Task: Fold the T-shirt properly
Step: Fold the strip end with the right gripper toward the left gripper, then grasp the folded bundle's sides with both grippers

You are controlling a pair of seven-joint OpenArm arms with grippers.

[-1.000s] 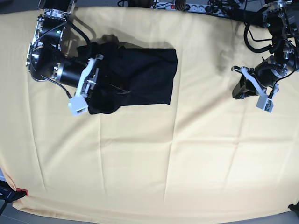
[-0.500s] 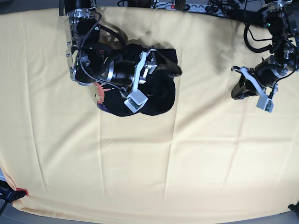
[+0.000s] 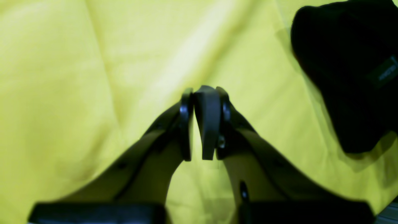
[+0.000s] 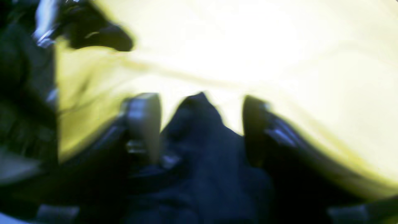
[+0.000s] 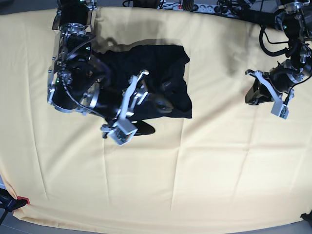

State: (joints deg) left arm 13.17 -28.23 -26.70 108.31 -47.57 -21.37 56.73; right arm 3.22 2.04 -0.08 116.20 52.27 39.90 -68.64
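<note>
The black T-shirt [image 5: 165, 63] lies bunched in a rough folded block at the upper middle of the yellow cloth. My right gripper [image 5: 153, 117] hovers over its lower edge, right of the middle. In the blurred right wrist view this gripper [image 4: 202, 102] stands open, with a hump of dark T-shirt [image 4: 202, 149] rising between the spread fingers; neither pad presses it. My left gripper [image 5: 252, 95] hangs off to the right, apart from the shirt. Its pads [image 3: 206, 124] stand almost together with only a thin slit, and nothing is in them. The T-shirt [image 3: 348, 77] with its small label [image 3: 385, 71] shows in that view's upper right.
The pale yellow cloth [image 5: 195, 170] covers the whole table, with a few creases. Cables and a power strip [image 5: 195, 6] run along the back edge. A small red object [image 5: 22, 200] sits at the front left corner.
My right arm swung across the shirt and down toward the front, and its fingers spread apart. The shirt's left part now lies over the rest, hiding the print. My left arm barely shifted.
</note>
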